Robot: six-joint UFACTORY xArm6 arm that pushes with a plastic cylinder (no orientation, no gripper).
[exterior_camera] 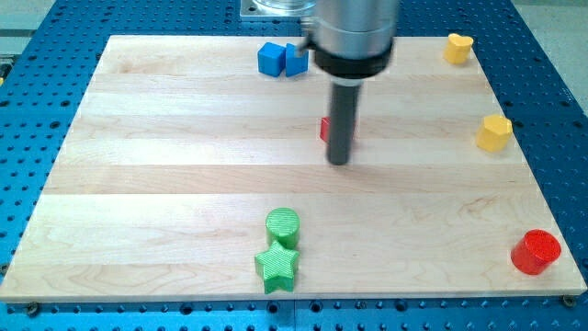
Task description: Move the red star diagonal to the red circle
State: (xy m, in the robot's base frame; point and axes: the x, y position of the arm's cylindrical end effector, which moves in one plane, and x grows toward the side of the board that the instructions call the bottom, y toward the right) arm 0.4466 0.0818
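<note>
A red block, mostly hidden behind my rod, shows as a small red edge (325, 130) at the board's upper middle; its shape cannot be made out. The red circle (536, 252) sits at the board's lower right corner, far from it. My tip (339, 161) rests on the board just in front of and touching or nearly touching the red block, at its lower right side.
Two blue blocks (282, 60) sit at the top middle, just left of my rod. A yellow block (458, 47) is at the top right, another yellow block (494, 133) on the right edge. A green circle (283, 225) and green star (277, 267) touch at the bottom middle.
</note>
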